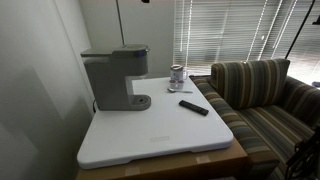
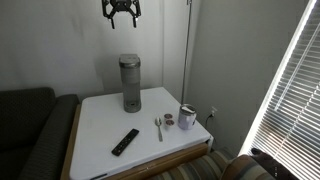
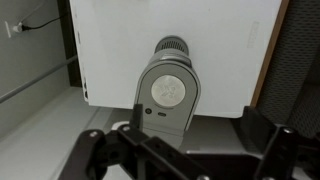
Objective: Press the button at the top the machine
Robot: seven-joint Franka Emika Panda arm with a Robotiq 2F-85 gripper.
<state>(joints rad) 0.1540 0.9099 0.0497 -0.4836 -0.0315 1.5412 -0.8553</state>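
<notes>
The grey machine (image 1: pixel 116 78) stands upright at the back of the white table (image 1: pixel 160 135); it also shows in an exterior view (image 2: pixel 130 83). My gripper (image 2: pixel 121 10) hangs high above it, open and empty. In the wrist view I look straight down on the machine's top (image 3: pixel 170 95), which has a large round disc and a small dark button (image 3: pixel 148 111) near its lower edge. My gripper (image 3: pixel 194 116) has its fingers spread wide above the machine's top, well apart from it.
A black remote-like bar (image 2: pixel 125 142) lies near the table's front. A shiny metal cup (image 2: pixel 187 117), a spoon (image 2: pixel 158 127) and two small round items stand to one side. A striped couch (image 1: pixel 265 100) adjoins the table, with window blinds behind and a wall close to the machine.
</notes>
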